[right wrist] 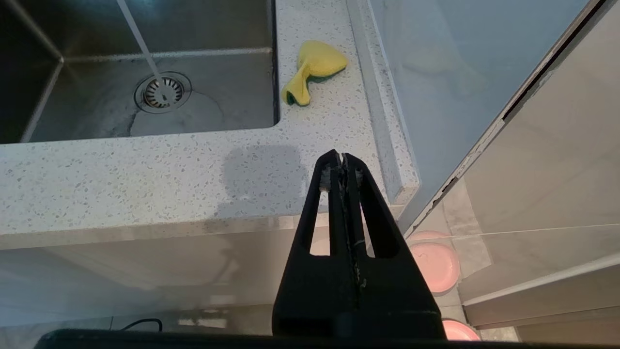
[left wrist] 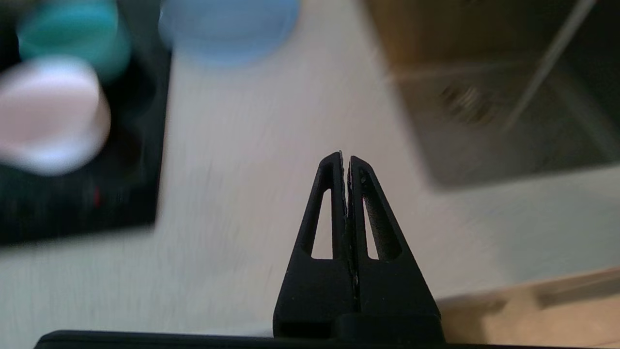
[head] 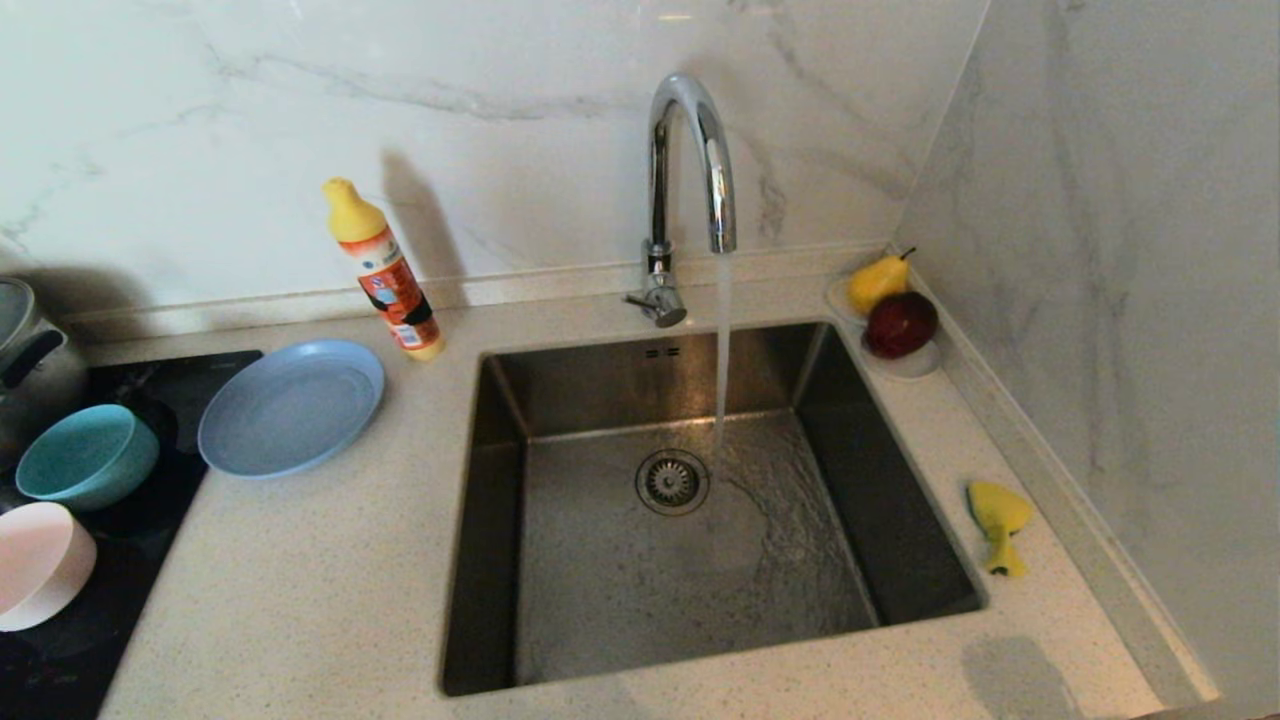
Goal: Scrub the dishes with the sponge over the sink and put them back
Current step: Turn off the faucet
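With both tools clenched empty, I'd open the right tool (right wrist: 343,157) first, then pinch the sponge (right wrist: 312,70) at its waist.

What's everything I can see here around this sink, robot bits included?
sink: one, steel, set in the speckled counter, water pooling at its drain
tap: one, chrome, behind the sink, running
sponge: one, yellow with a green layer, on the counter right of the sink
blue-grey plate: one, on the counter left of the sink
teal bowl: one, on the black hob at far left
pale pink dish: one, on the hob, nearer than the bowl
detergent bottle: one, orange, yellow cap, leaning at the back wall
saucer: one, white, back right corner, holding a yellow pear and a red apple
pot: one, metal, far left, partly seen
left gripper: black, shut, empty, above the counter
right gripper: black, shut, empty, off the counter's front edge
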